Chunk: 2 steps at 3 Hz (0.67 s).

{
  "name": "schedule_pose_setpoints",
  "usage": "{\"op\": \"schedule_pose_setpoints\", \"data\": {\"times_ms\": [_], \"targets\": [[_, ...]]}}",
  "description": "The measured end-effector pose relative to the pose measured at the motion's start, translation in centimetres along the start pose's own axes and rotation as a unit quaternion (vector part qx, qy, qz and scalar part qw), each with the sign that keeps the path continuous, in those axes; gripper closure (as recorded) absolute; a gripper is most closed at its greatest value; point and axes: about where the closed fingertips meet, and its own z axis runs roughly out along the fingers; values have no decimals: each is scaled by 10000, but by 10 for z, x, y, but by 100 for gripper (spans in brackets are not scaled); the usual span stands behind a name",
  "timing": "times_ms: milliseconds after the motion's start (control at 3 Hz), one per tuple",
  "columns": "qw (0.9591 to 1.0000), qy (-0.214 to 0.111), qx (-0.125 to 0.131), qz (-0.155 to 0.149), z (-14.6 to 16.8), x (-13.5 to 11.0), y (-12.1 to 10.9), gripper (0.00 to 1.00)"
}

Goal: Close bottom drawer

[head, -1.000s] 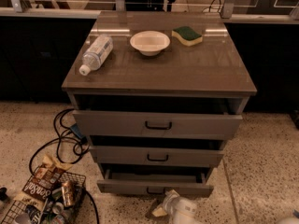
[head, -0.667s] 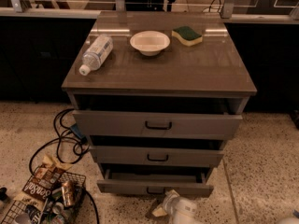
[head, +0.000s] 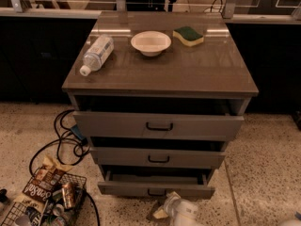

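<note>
The bottom drawer (head: 155, 189) is the lowest of three grey drawers in the cabinet. It stands pulled out, with its plain grey tray (head: 153, 177) showing behind the flat front. Its small black handle (head: 155, 192) sits at the middle of the front. My gripper (head: 162, 212) is white and pale, low in the view on the floor side, just in front of and below the drawer's front, close to the handle. The middle drawer (head: 157, 157) and the top drawer (head: 159, 125) are above it, both a little open.
On the cabinet top (head: 188, 69) lie a plastic bottle (head: 95, 54), a white bowl (head: 151, 43) and a yellow-green sponge (head: 188, 35). A wire basket (head: 44, 206) with snack bags and cans stands on the floor at the left, beside black cables (head: 66, 142).
</note>
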Motion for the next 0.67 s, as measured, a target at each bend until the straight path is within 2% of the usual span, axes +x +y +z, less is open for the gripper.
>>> {"op": "schedule_pose_setpoints", "data": {"times_ms": [333, 667], "targets": [[10000, 0, 0, 0, 0, 0, 0, 18], [10000, 1, -6, 1, 0, 0, 1, 41]]}}
